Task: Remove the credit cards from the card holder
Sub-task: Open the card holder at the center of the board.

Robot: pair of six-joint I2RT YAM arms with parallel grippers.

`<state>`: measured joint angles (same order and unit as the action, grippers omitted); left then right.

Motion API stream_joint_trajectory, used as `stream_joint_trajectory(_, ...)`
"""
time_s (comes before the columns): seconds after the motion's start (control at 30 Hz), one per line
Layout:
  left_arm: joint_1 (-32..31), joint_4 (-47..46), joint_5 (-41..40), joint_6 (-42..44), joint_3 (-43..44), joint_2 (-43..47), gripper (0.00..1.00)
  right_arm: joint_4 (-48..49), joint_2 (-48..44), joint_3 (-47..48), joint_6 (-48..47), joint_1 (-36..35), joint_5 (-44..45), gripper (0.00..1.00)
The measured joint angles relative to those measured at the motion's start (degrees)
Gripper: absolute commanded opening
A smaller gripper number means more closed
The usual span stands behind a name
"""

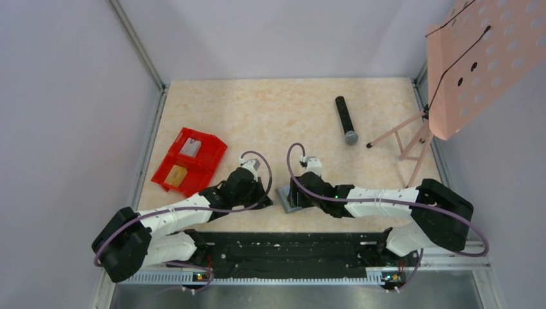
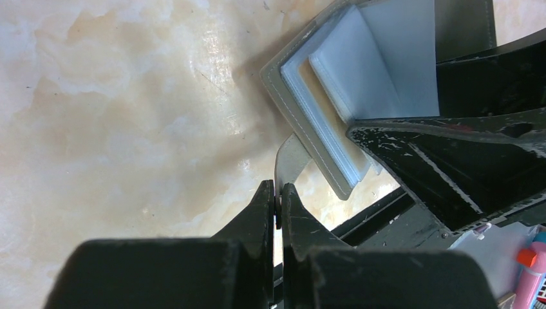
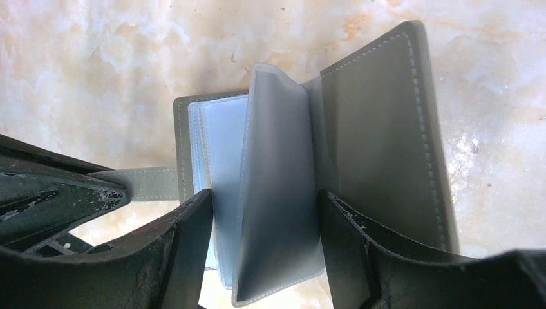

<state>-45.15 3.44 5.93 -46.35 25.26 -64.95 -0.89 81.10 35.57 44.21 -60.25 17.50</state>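
Your holder [image 1: 288, 201] lies open on the table [image 1: 270, 109] close to the near edge, between the two arms. Your left gripper [image 2: 278, 201] is pinched together on the strap [image 2: 291, 158], and only its tip sits between the fingers. Your right gripper [image 3: 264, 193] stands apart, its fingers straddling the raised inner panel [image 3: 277, 161] without clamping it. The pale sleeves [image 3: 222, 141] lie just beside the left-hand finger. A tan-gold card shows among the sleeves in the left wrist view, so you can tell that at least one sleeve is loaded. If you close now, you will probably catch the panel or a whole bundle of sleeves, not a single card. Pull on that and the holder comes up with it. The strap hold looks thin, and a sideways tug could slip it out of the left fingers. The holder would then be free to slide toward the near edge or fold shut on your right fingers. The two grippers are also very near each other, so a wide swing by either one risks a knock. A hard pull on a soft sleeve could also crease or tear it.
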Motion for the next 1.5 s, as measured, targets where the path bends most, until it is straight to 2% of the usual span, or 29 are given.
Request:
stream_joint_trajectory(0.2,0.00,0.00,0.02,0.00,0.00,-0.20,0.00,-1.01,-1.40,-0.33,0.63,0.00,1.07,0.65)
stream_joint_trajectory(0.43,0.00,-0.04,0.00,0.00,-0.31,-0.20,0.00,-1.51,-1.62,-0.33,1.01,0.00,1.55,0.58)
stream_joint_trajectory(1.0,0.00,0.00,-0.37,0.00,-0.57,-0.20,0.00,-6.60,-6.78,-0.33,1.31,0.02,5.25,0.61)
stream_joint_trajectory(1.5,0.00,0.02,-0.61,0.04,-0.63,-0.20,0.00,-13.70,-12.11,-0.90,2.05,0.46,9.01,0.57)
